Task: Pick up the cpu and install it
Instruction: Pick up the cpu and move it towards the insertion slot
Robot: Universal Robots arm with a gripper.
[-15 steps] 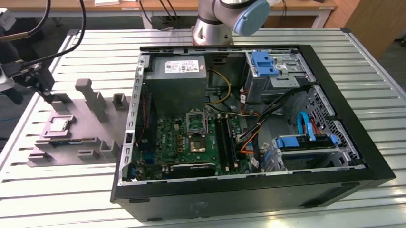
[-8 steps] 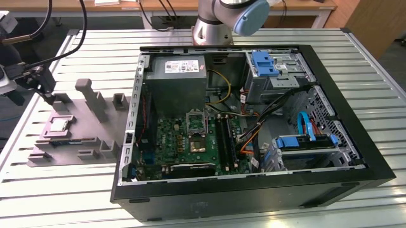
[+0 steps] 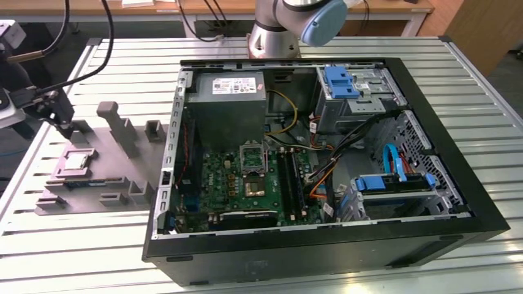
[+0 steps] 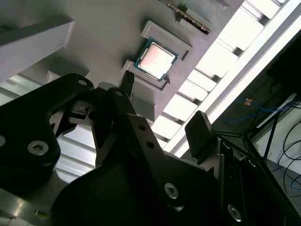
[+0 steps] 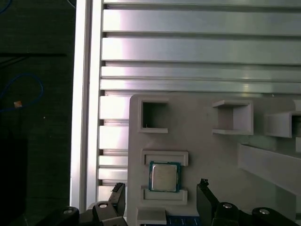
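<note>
The cpu [image 3: 76, 160] lies in its seat on the grey tray [image 3: 114, 168] at the exterior view's left, not yet lifted. The gripper [image 5: 161, 184] hovers just above it, fingers spread wide and empty, one on each side of the chip. Rightward, inside the open computer case [image 3: 327, 245], the socket [image 3: 256, 185] appears vacant, so the whole installation remains undone.

The arm [image 3: 274, 30] is a silver-grey tube with a round light-blue cap [image 3: 327, 18]. The gripper [image 4: 162, 101] is black and chunky, with shiny silver screws [image 4: 37, 148]. Thin black cables [image 3: 107, 27] run to it.
</note>
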